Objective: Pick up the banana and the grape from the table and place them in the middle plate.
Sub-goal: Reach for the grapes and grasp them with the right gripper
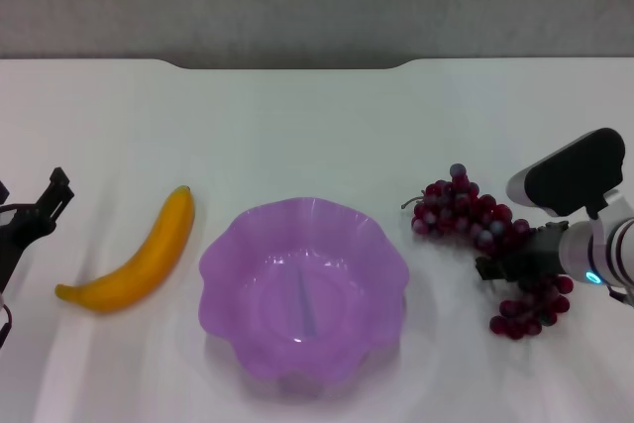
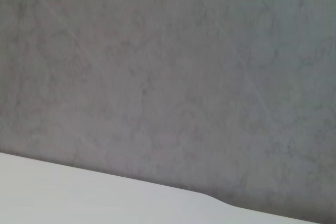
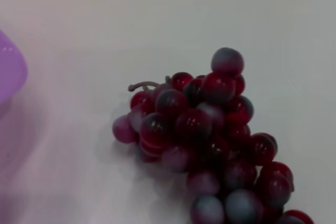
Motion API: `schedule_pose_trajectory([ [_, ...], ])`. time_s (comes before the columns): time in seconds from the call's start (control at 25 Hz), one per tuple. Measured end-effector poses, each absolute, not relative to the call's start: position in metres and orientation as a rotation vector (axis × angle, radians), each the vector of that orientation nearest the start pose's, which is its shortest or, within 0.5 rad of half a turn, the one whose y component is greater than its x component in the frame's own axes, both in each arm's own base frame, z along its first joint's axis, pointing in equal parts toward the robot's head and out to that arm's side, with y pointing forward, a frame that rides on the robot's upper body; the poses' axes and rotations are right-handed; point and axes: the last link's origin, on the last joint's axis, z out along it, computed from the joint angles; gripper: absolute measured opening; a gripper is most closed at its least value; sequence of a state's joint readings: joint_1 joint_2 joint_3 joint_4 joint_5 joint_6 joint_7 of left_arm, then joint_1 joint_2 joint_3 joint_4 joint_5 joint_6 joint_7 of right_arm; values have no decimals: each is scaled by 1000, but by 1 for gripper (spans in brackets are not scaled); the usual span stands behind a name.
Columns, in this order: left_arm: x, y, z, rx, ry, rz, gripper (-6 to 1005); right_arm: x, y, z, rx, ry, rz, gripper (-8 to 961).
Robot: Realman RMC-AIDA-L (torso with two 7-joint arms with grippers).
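The yellow banana (image 1: pixel 139 264) lies on the white table (image 1: pixel 297 126), left of the purple scalloped plate (image 1: pixel 223 264). The dark red grape bunch (image 1: pixel 461 210) lies on the table right of the plate. It takes up the lower middle of the right wrist view (image 3: pixel 205 129), where the plate's rim (image 3: pixel 8 69) shows at one edge. My right gripper (image 1: pixel 505 263) is low over the middle of the bunch, which shows on both sides of it. My left gripper (image 1: pixel 35 213) hangs at the table's far left edge, apart from the banana. The plate holds nothing.
The table's far edge has a notch (image 1: pixel 287 64) with a grey wall behind it. The left wrist view shows only that wall and a strip of the table (image 2: pixel 79 198).
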State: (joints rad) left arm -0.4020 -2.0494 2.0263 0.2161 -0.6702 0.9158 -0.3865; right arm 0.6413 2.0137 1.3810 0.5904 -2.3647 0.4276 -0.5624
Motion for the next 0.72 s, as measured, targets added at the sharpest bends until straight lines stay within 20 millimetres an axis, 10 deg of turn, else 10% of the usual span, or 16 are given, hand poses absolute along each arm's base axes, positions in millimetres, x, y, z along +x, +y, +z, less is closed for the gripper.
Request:
schedule_pose_trajectory([
  [0.72,-365,335,-6,-1470,-911,-699,891,301,402,-65,-2157,826,-215,694],
])
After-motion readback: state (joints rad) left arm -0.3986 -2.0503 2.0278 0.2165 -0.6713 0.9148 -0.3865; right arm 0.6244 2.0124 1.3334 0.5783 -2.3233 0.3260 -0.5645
